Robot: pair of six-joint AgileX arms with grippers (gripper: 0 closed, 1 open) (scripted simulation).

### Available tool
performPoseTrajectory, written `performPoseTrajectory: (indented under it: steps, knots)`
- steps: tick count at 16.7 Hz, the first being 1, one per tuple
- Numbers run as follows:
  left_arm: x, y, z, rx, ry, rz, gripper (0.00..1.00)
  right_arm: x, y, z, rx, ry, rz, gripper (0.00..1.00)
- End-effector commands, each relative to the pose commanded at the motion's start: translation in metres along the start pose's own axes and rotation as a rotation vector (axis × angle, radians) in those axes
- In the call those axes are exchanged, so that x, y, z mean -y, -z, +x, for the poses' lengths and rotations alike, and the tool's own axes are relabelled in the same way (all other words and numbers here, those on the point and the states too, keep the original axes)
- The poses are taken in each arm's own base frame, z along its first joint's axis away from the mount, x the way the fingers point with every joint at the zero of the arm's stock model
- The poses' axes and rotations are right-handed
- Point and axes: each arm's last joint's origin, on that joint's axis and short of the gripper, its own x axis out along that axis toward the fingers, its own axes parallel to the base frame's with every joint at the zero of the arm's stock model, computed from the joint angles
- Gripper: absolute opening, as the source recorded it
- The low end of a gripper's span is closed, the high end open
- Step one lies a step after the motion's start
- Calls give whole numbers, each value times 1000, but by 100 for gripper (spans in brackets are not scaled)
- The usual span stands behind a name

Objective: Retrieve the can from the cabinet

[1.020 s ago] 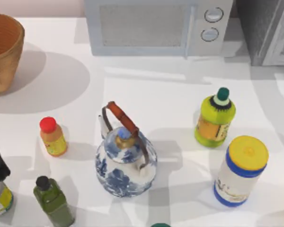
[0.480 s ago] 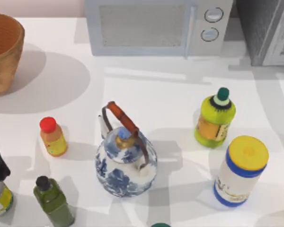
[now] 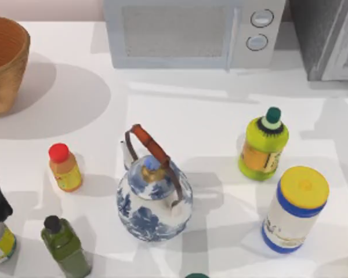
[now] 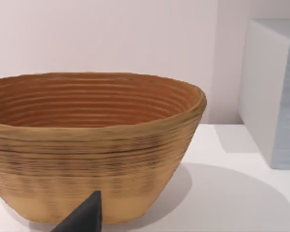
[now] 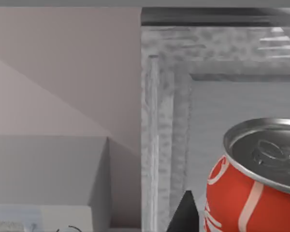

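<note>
The red can (image 5: 253, 186) sits close before the right arm's camera, in front of the cabinet (image 5: 217, 111) and its paler framed door; whether those jaws pinch it, I cannot tell; on the counter (image 3: 191, 110), the cabinet (image 3: 327, 37) stands just beside the white microwave (image 3: 191, 32); the left arm waits near the woven basket (image 4: 87, 145), its jaws unreadable too.

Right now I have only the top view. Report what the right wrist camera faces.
Observer: A red soda can with a silver lid, upright, close beside the right claw.
Operator: Say what is behind it.
Observer: The dark grey speckled cabinet, with its paler framed door panel directly behind the can.
Operator: Check the left wrist.
Observer: The idle left claw faces the brown woven basket on the white table.
</note>
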Motion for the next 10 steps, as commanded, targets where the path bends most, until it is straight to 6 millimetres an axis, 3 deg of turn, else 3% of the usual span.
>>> performPoseTrajectory:
  steps: [6,10]
  knots:
    - [0,0,0,0,0,0,100,10,156,-29,-55,-2,0,0]
    - [0,0,0,0,0,0,100,13,221,-35,-6,-5,2,0]
